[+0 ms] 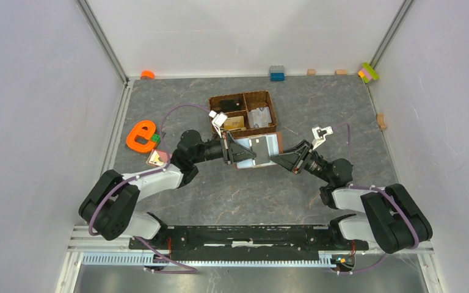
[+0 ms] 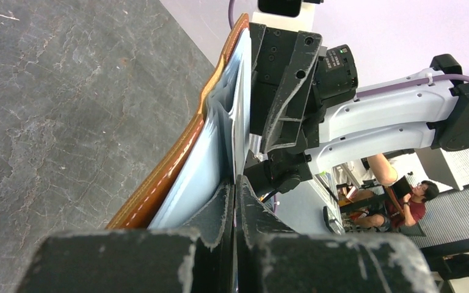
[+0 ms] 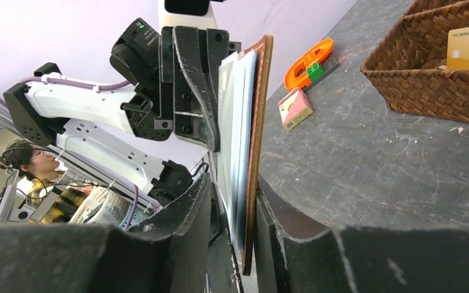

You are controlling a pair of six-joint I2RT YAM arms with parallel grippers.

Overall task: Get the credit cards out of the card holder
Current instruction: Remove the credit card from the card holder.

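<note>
The card holder is held open above the table, just in front of the basket. Its pale lining is turned towards the top camera and its brown cover is underneath.

The left gripper is pinched tight on a thin pale inner leaf near the holder's middle. In the left wrist view that leaf is seen running straight in between the closed fingers, with the brown cover left outside them.

The right gripper is set astride the holder's right edge with its jaws a little apart. In the right wrist view a dark gap is seen between one finger and the lining, while the other finger lies close against the brown cover.

In the top view, what looks like a grey card is seen in the open holder, between the grippers.

The basket is divided into compartments. A gold card lies in the front-left compartment and a pale card in the right one. Something dark is seen in the back-left compartment but cannot be made out.

An orange toy lies on the table well to the left of the basket.
</note>
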